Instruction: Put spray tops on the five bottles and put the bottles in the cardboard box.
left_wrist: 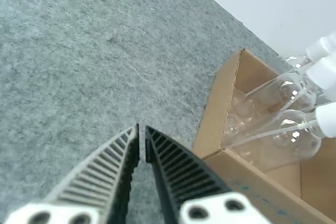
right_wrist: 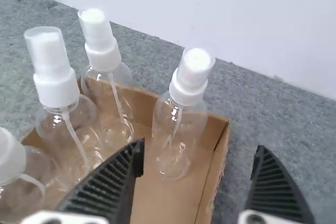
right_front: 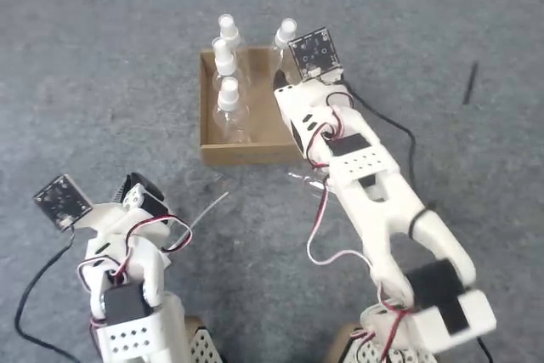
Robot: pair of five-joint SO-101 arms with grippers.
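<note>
The cardboard box (right_front: 246, 154) is brown and open-topped, and sits toward the far middle of the table. Four clear plastic bottles stand upright inside it. Each carries a white spray top (right_wrist: 193, 74) with a thin tube running down inside. Three bottles line the left wall: the near bottle (right_front: 229, 112), the middle bottle (right_front: 224, 59) and the far bottle (right_front: 227, 30). The fourth bottle (right_front: 283, 40) stands in the far right corner, apart from that row. Just outside the box's near right corner lies a clear shape (right_front: 308, 178), partly hidden, possibly the fifth bottle. A thin white tube (right_front: 210, 207) lies near the box's near left corner.
</note>
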